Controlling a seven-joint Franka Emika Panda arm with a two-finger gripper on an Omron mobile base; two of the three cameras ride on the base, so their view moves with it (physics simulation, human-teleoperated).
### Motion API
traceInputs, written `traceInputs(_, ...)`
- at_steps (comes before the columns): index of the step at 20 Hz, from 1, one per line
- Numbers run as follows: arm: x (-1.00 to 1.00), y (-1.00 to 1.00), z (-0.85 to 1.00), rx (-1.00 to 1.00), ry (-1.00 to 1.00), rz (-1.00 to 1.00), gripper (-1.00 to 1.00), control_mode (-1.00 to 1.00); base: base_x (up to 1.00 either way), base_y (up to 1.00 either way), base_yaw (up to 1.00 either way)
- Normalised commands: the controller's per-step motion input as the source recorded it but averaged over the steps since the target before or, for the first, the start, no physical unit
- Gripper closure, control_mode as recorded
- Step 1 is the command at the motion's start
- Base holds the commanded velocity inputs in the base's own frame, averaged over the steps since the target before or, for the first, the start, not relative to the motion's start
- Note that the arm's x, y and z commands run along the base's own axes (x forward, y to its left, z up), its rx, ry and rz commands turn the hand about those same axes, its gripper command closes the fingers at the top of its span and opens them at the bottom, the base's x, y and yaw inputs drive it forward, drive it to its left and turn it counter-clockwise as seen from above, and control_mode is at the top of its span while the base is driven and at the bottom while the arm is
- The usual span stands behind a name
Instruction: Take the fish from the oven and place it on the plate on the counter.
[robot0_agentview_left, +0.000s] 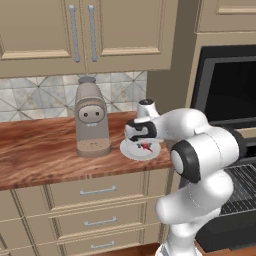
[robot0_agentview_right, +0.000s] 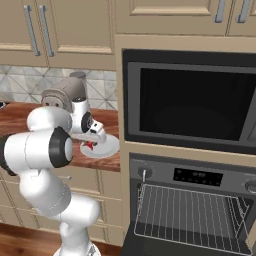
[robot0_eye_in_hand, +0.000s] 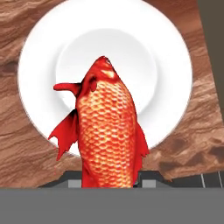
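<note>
I am holding the fish (robot0_eye_in_hand: 107, 131) clamped in my gripper (robot0_agentview_left: 145, 145), directly over the plate (robot0_eye_in_hand: 39, 78). The plate is sitting on the counter (robot0_agentview_left: 40, 150), just beside the coffee machine (robot0_agentview_left: 91, 117).

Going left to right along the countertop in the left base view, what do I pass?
Bare counter → coffee machine → plate, with the fish held in the tool over it → open oven.

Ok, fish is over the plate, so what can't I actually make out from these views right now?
- Hand view: the fish hides the jaws and its own tail, so the grip is unclear.
- Left base view: the wrist covers part of the plate; fish-to-plate gap unreadable.
- Right base view: the arm hides the coffee machine's base.
</note>
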Motion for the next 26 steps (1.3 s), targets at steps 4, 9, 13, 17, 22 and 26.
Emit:
traceInputs(4, 0.61, 0.0, -0.04, 0.0, 0.1, 0.0, 1.0, -1.0, 0.0, 0.0, 0.0)
traceInputs(9, 0.44, 0.0, -0.18, 0.0, 0.1, 0.0, 1.0, -1.0, 0.0, 0.0, 0.0)
traceInputs(13, 0.33, 0.0, -0.28, 0.0, 0.08, 0.0, 1.0, -1.0, 0.0, 0.0, 0.0)
traceInputs(17, 0.15, 0.0, -0.41, 0.0, 0.11, 0.0, 1.0, -1.0, 0.0, 0.0, 0.0)
traceInputs(22, 0.02, 0.0, -0.46, 0.0, 0.09, 0.0, 1.0, -1.0, 0.0, 0.0, 0.0)
traceInputs(26, 0.08, 0.0, -0.21, 0.0, 0.01, 0.0, 1.0, -1.0, 0.0, 0.0, 0.0)
